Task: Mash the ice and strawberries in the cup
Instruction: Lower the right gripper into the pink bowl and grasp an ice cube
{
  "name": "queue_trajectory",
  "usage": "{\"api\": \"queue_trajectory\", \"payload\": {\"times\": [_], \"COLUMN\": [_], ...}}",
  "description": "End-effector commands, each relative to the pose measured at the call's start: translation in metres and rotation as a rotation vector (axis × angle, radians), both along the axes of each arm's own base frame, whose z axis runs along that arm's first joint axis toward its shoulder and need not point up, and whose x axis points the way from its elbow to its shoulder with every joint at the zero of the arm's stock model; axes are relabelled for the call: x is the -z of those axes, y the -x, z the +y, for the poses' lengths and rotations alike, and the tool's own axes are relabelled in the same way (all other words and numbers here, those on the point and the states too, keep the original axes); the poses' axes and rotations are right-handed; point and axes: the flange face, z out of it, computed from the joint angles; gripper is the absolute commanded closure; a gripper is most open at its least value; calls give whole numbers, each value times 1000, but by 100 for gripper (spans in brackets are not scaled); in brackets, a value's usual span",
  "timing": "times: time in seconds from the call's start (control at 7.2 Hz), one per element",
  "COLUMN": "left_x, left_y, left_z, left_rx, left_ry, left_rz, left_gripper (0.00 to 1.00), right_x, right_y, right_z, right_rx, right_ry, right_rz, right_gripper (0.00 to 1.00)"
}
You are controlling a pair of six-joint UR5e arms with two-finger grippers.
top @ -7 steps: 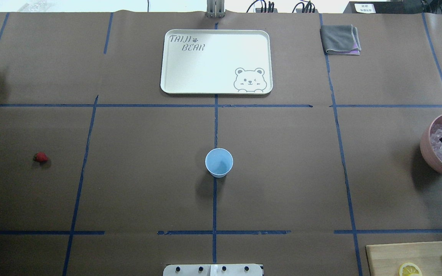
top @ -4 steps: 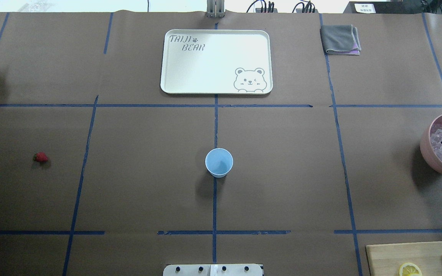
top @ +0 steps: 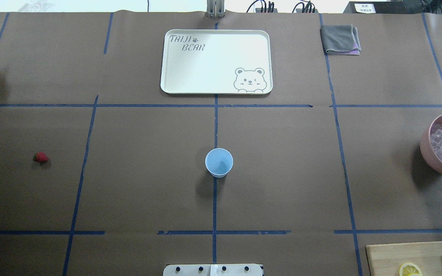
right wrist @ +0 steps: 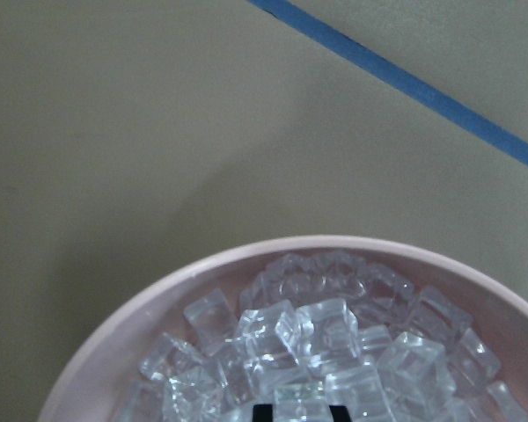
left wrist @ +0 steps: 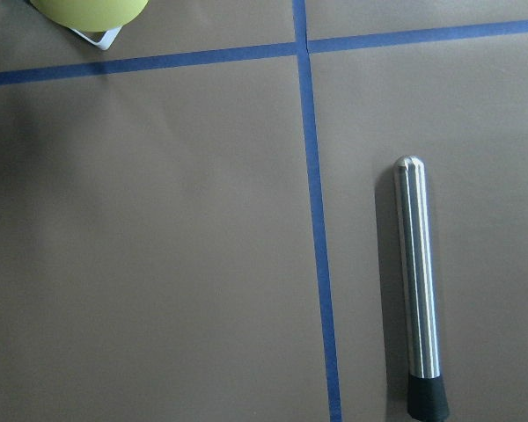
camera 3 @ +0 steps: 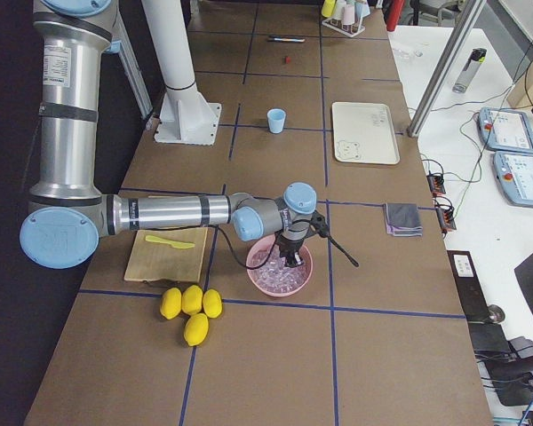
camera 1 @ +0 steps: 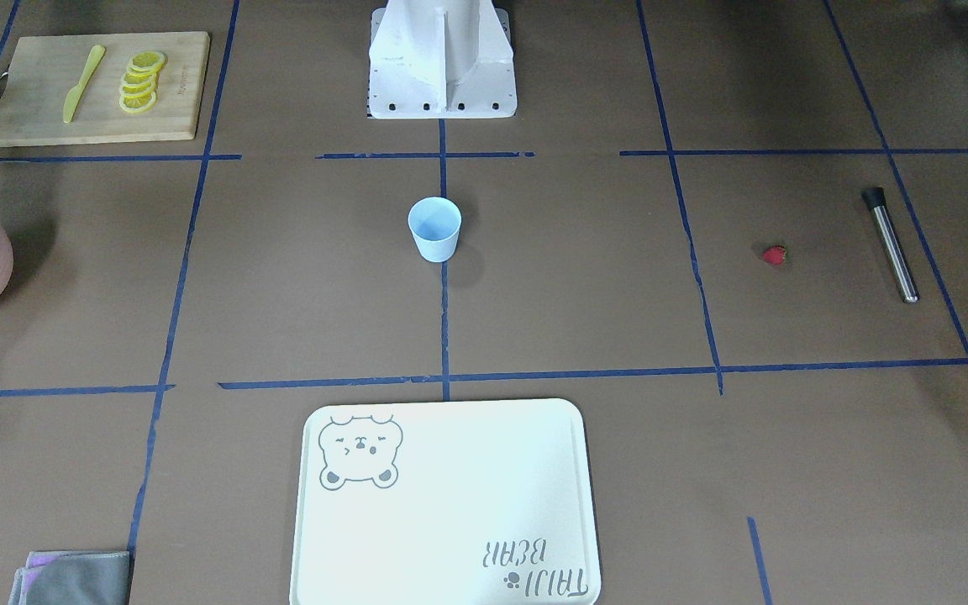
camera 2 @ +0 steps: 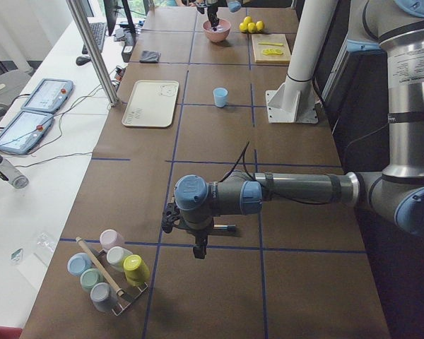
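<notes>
Blue plastic, the cup (top: 219,162) stands empty mid-counter, the strawberry (top: 40,156) lies well apart to its left, and the ice (right wrist: 317,352) sits in the pink bowl (right wrist: 158,299) far right under the right jaws, whose state, like the left jaws', I cannot tell: nothing loaded or mashed yet.

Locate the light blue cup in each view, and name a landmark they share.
Front-facing: cup at centre on the middle tape line, above the tray.
Overhead: cup at centre, below the tray.
Exterior left: upper middle, right of the tray.
Exterior right: upper middle, left of the tray.
Left wrist: not in it.
Right wrist: not in it.
Shared landmark: the bear-printed tray.
</notes>
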Motion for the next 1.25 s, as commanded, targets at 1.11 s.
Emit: {"api": "queue_trajectory", "payload": {"times": [1.11], "left_x": [2], "left_y": [0], "left_z": [0], "left_rx": [0], "left_ry": [-3], "left_rz": [2], "left_gripper": [0], "right_x": [144], "right_y": [-44], "right_z": [-7], "right_rx": [-376], "right_ry": [66], "right_rz": [-148], "right_gripper": [100]}}
